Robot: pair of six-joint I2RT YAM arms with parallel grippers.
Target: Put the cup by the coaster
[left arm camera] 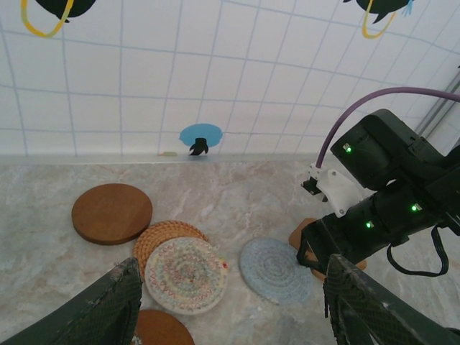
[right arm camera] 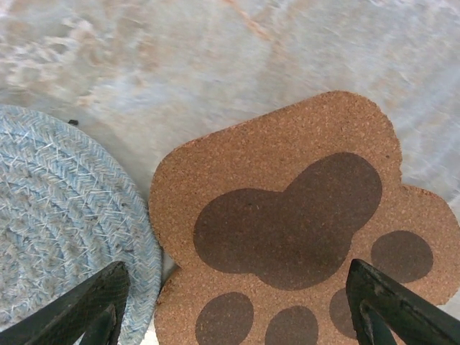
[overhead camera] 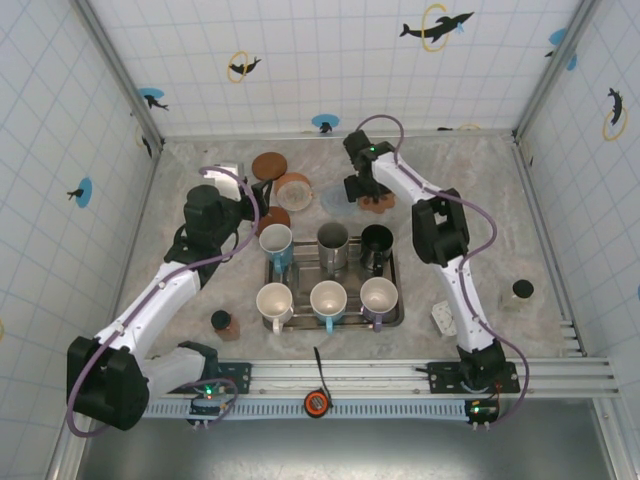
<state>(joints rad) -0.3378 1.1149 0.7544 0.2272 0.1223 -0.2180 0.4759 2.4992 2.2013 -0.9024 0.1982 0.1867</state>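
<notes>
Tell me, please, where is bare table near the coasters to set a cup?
Free: the tabletop behind and right of the paw-print cork coaster, up to the right wall. Crowded: left of it, from the blue braided coaster to the round wooden coaster, and the mug tray.

6 cups are set in 2 rows of 3 on a tray; coasters are laid behind it on the bench

The cork coaster — tan, dark-brown paw print; the braided coaster — pale blue.
</notes>
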